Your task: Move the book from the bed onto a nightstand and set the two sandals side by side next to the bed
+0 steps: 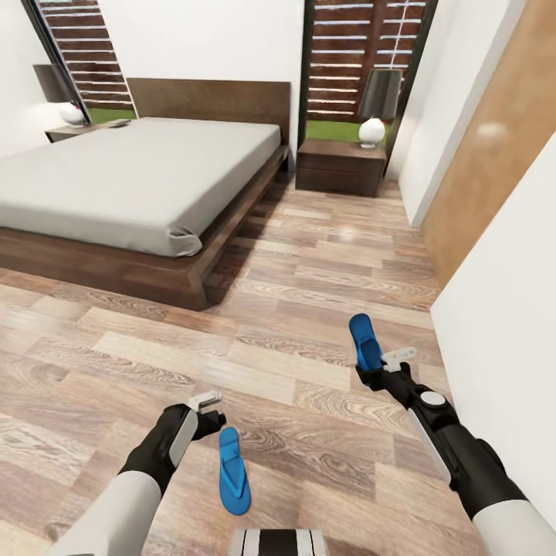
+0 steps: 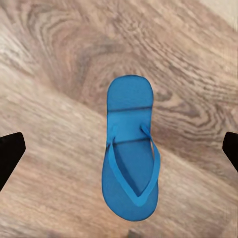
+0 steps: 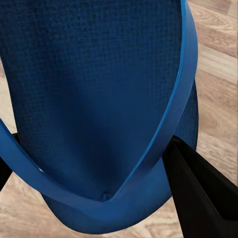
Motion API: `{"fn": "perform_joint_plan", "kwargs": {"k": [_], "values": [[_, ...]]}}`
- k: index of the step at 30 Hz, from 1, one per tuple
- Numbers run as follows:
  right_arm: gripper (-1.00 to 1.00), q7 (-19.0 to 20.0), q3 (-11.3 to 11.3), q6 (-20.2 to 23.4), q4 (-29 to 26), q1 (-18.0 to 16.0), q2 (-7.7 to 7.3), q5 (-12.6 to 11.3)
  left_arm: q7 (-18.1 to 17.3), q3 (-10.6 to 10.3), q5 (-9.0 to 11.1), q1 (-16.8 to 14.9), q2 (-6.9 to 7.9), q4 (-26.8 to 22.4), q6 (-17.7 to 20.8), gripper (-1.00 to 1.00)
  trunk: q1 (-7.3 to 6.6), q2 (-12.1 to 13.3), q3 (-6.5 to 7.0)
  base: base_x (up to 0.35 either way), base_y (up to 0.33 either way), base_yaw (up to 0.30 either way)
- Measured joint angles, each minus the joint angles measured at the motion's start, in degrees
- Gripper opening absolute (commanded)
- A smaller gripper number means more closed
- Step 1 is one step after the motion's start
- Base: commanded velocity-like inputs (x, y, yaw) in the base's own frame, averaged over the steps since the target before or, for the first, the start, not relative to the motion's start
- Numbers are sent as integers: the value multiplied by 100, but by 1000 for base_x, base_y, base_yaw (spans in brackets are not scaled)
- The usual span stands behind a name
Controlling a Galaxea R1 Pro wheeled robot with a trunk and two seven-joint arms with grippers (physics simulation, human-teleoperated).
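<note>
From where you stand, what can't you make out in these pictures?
- Small dark object on the far nightstand, head view: too small to tell if it's the book.
- Right claw, right wrist view: held sandal hides the left finger's tip.
- Left claw, left wrist view: fingertips cut off by edges above the floor sandal.

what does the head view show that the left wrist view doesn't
Head view alone: the bed, two nightstands with lamps, a small object at the mattress's far corner, and the right gripper shut on the second sandal, held off the floor. Left wrist view alone: the strap detail of the floor sandal and the open left fingertips either side of it. Both share that sandal lying flat on the wood floor.
</note>
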Motion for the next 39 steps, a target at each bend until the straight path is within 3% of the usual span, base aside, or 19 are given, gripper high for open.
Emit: {"fn": "perform_joint_plan", "kwargs": {"k": [7,12,31,39], "values": [[-100,-14,33,207,-276,0,0,6,-21,-7,2,0,-17,-20,12,100,18,-9,-155,0,0,0],[-100,-16,30,375,-494,1,0,10,-16,-159,3,0,-24,-24,-7,100,31,-16,-266,0,0,0],[-100,-14,38,412,-513,1,1,6,-24,-221,7,0,-26,-22,-50,100,80,-42,-687,0,0,0],[-100,-16,38,412,-511,1,0,9,-40,-219,18,0,-113,-14,-469,100,101,-52,-865,0,0,0]]}}
